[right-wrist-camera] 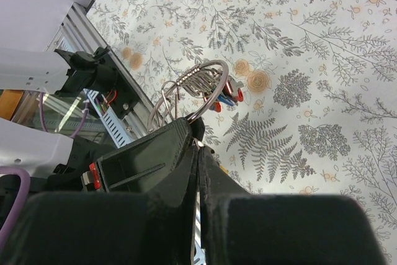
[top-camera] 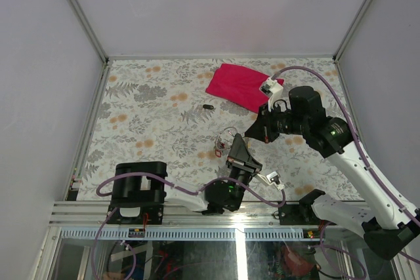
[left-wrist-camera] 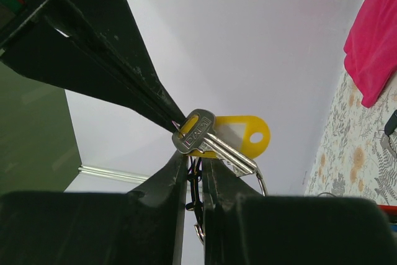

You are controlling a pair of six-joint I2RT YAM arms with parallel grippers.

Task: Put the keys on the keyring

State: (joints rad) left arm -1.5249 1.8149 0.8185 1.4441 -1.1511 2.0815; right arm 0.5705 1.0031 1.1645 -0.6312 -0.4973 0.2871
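Pale walls box in a fern-and-flower printed bench [top-camera: 151,116]. A magenta cloth [top-camera: 241,85] lies at the far side, and near it is a small dark object [top-camera: 208,106] that I can't identify. Both my arms meet above the middle of the bench.

My right claw [left-wrist-camera: 194,153] is pinched tight on the yellow-headed key [left-wrist-camera: 239,138], whose silver blade crosses the yellow plastic just past the fingertips. My left claw [right-wrist-camera: 197,130] is clamped on the rim of the keyring [right-wrist-camera: 201,82]. It holds the ring up off the bench with a bunch of keys [right-wrist-camera: 226,96], red and blue heads among them, hanging from it.

I'd put us at mid-task. Both pieces are lifted and close to one another, yet nothing I can see proves the yellow-headed key is threaded on. Several keys already sit on the ring, but I cannot tell whether the red one of the pair is among them. As I read it, what's left is to work the key's hole onto the wire and then let go.

From overhead I get the two claws almost tip to tip with the ring at the left one's tip, but the key itself is too small to make out. My left wrist camera gives me the key up close, plus a thin wire loop [left-wrist-camera: 262,181] below it, and I can't say whether that is the keyring. My right wrist camera shows the ring and its bunch clearly but not the yellow key.
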